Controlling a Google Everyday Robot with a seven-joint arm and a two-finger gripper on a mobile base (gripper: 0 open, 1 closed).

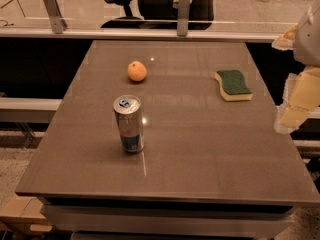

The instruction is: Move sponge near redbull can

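Nearest stands the redbull can point(128, 124), upright, silver-blue, left of the glossy brown table's point(210, 154) middle. Flat by the right edge lies the sponge point(233, 85), green over yellow foam. An orange point(137, 71) sits farther back. Off the right edge hangs the gripper point(292, 115); it is open. An office chair point(150, 4) stands beyond.

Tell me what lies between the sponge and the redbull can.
Only bare table, seen in the camera view; the orange sits farther back. The gripper hangs to the right of the sponge.
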